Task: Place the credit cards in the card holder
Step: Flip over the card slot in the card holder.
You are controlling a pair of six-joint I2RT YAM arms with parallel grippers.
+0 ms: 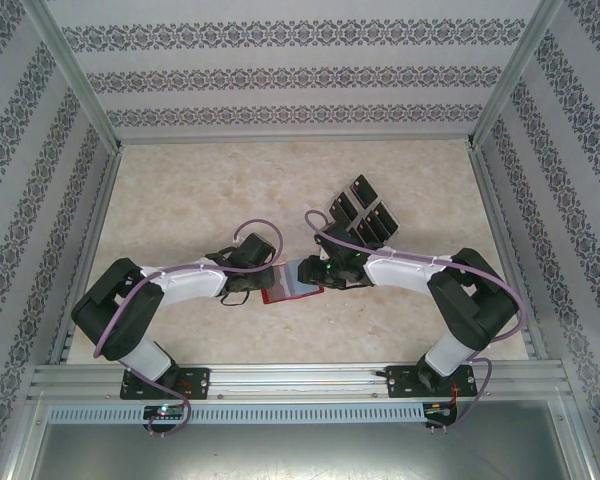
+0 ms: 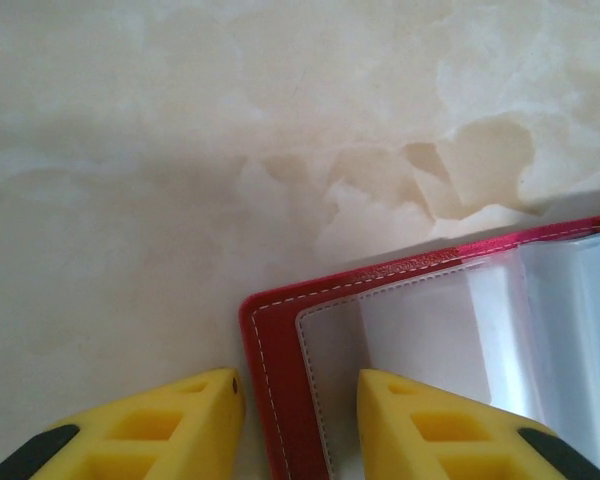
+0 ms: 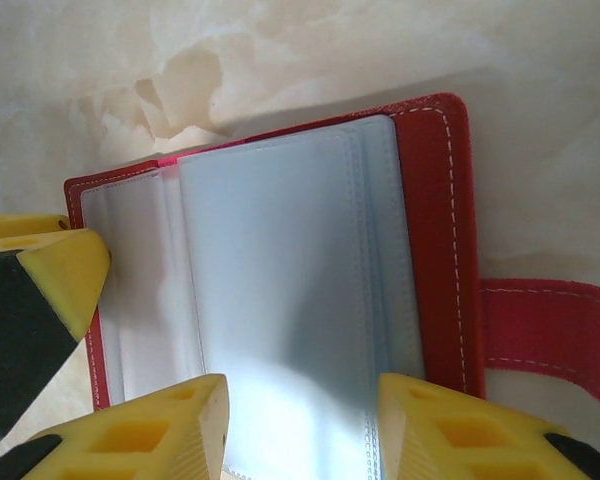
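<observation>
The red card holder [image 1: 292, 291] lies open on the marble table between my two grippers, clear pockets facing up. My left gripper [image 2: 300, 385] stands open astride the holder's red left edge [image 2: 280, 340], one finger on the table and the other over a pocket. Over the clear pockets my right gripper [image 3: 302, 385] is open too, with nothing between its fingers. The holder's red cover [image 3: 435, 200] and snap tab [image 3: 550, 330] lie to its right. Several black credit cards [image 1: 365, 212] stand grouped behind the right gripper [image 1: 310, 272], apart from both grippers.
The left gripper's yellow and black finger [image 3: 40, 300] shows at the holder's far end in the right wrist view, close to my right fingers. Aluminium frame rails [image 1: 280, 375] and patterned walls bound the table. Purple cables [image 1: 255, 228] loop above both wrists.
</observation>
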